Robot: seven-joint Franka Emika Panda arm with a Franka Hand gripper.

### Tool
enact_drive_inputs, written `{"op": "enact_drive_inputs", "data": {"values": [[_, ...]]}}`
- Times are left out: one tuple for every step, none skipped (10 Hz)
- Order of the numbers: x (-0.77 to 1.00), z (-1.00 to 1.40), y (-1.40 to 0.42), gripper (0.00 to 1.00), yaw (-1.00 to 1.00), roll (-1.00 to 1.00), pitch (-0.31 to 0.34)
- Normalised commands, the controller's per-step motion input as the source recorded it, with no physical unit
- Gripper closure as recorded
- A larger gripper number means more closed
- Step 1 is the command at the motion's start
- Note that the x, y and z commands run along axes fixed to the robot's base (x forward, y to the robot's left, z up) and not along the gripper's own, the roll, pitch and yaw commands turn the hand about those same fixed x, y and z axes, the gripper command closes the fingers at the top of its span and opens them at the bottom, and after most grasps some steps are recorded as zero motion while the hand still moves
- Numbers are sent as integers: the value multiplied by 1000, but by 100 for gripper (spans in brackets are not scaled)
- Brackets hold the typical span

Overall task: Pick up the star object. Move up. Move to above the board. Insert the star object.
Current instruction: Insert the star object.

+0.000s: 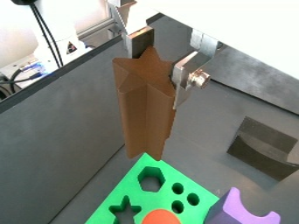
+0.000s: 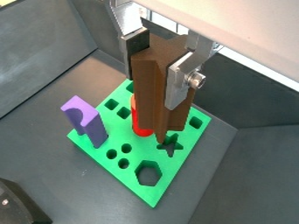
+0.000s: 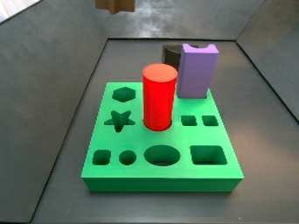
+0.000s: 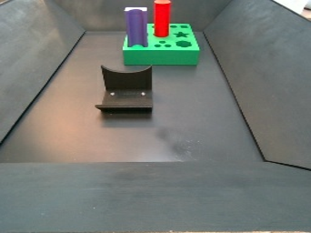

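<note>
Hanging high above the board [image 2: 140,162], the gripper [image 2: 163,66] pinches the star object [image 2: 156,87], a brown ridged prism held upright, clear air beneath it over the star hole [image 2: 170,145].

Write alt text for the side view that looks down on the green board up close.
The green board fills the view, with a red cylinder standing in a hole beside the empty star hole and a purple notched block upright at its far edge. Only the brown star object's lower end shows at the top; the gripper is out of frame.
</note>
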Motion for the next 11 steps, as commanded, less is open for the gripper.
{"op": "enact_drive_inputs", "data": {"values": [[0,-237,-117,100,-20,11,0],[3,-306,-120,100,-83,0,0],[0,-291,-66,100,-97,0,0],[0,-346,-31,100,-103,0,0],[0,-363,-37,100,-100,-80,-50],[-9,-374,-31,100,-83,-149,-80],[0,-334,-40,100,-63,-110,-71],[0,-446,-77,100,-40,-97,-94],[0,-449,-80,100,-37,-119,-107],[-29,-397,-83,100,0,-121,-107],[-23,-397,-89,100,0,-161,-119]]}}
